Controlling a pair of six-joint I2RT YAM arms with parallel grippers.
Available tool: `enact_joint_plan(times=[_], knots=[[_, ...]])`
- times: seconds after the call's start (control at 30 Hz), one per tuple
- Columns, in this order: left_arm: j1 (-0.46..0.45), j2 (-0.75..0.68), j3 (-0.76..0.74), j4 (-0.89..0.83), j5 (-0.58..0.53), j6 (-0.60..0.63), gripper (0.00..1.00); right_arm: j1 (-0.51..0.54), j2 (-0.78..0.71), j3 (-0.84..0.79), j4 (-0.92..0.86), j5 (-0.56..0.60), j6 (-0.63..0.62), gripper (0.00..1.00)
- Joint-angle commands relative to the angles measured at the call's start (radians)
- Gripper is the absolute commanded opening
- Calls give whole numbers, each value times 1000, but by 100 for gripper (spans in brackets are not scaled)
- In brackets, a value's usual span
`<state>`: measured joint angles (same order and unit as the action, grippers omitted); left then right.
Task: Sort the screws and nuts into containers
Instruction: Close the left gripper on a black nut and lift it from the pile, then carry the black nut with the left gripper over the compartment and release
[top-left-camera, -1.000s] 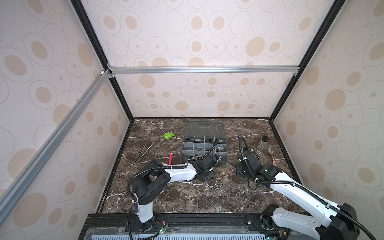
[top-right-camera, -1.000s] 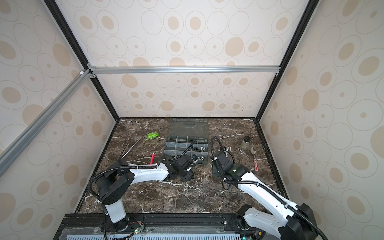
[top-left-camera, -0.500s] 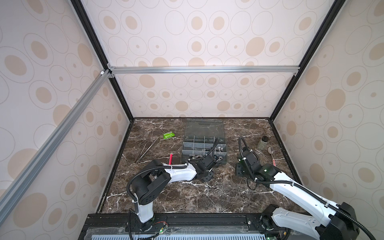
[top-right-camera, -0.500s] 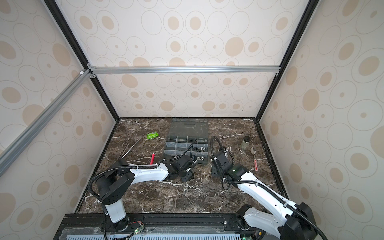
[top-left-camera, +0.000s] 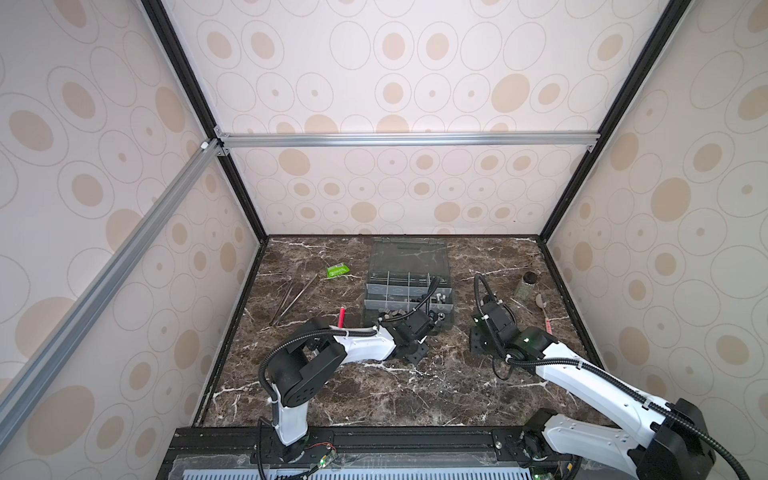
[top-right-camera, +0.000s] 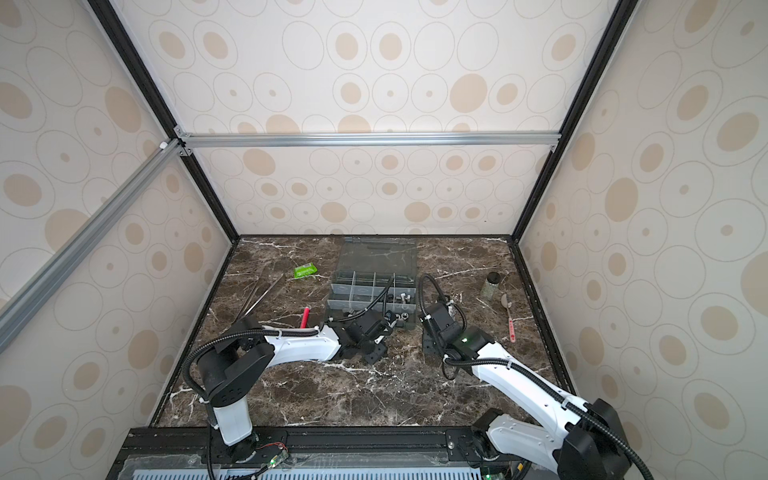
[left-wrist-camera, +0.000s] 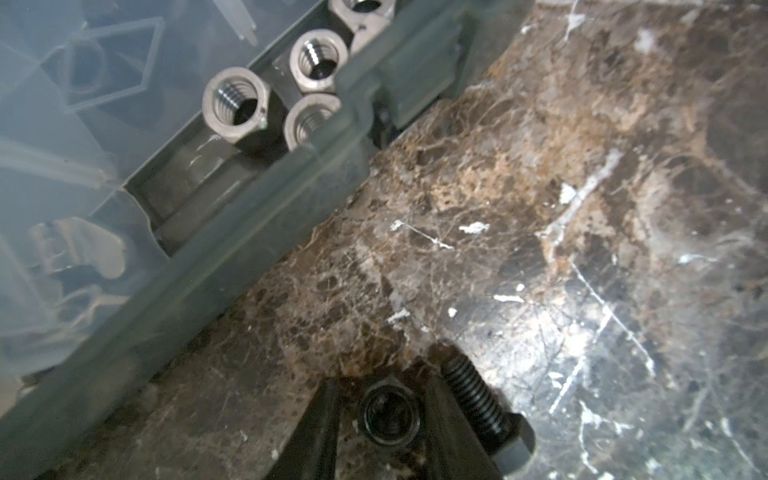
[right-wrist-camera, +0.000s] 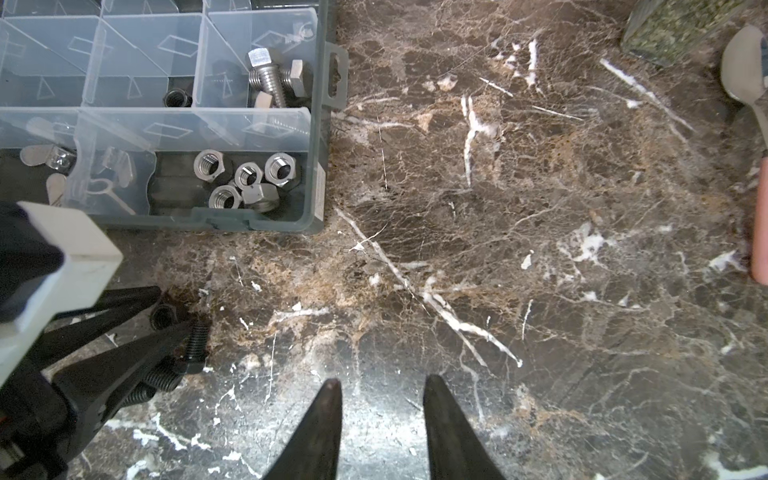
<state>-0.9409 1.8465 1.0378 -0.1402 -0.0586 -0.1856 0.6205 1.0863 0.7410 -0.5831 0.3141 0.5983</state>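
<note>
In the left wrist view a small black nut (left-wrist-camera: 388, 415) lies on the marble between the fingers of my left gripper (left-wrist-camera: 379, 378). One finger touches it and a thin gap shows at the other. A black screw (left-wrist-camera: 473, 395) lies just outside that gripper. The right wrist view shows the same nut (right-wrist-camera: 163, 316) and screw (right-wrist-camera: 195, 340) in front of the grey organiser box (right-wrist-camera: 320, 166). Its corner compartment holds silver nuts (right-wrist-camera: 245, 178) and the one behind it silver screws (right-wrist-camera: 270, 79). My right gripper (right-wrist-camera: 382, 379) hangs open and empty over bare marble.
The box's lid (top-left-camera: 409, 253) lies open toward the back wall. Long tweezers (top-left-camera: 291, 297), a green packet (top-left-camera: 336, 271) and a red stick (top-left-camera: 342, 316) lie to the left. A black-capped jar (top-left-camera: 525, 284) and a pink-handled spoon (top-left-camera: 540, 301) sit at the right.
The left gripper's jaws have narrowed around the black nut. Both arms have stayed almost where they were.
</note>
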Motion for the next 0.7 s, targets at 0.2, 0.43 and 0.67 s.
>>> enact_joint_plan(times=[0.2, 0.43, 0.67], knots=[[-7, 33, 14, -13, 11, 4, 22, -4, -24, -22, -11, 23, 19, 36], [-6, -1, 24, -23, 5, 13, 16, -4, -37, -19, -16, 28, 23, 36], [20, -81, 43, -23, 14, 12, 16, -4, -64, -19, -35, 37, 28, 36]])
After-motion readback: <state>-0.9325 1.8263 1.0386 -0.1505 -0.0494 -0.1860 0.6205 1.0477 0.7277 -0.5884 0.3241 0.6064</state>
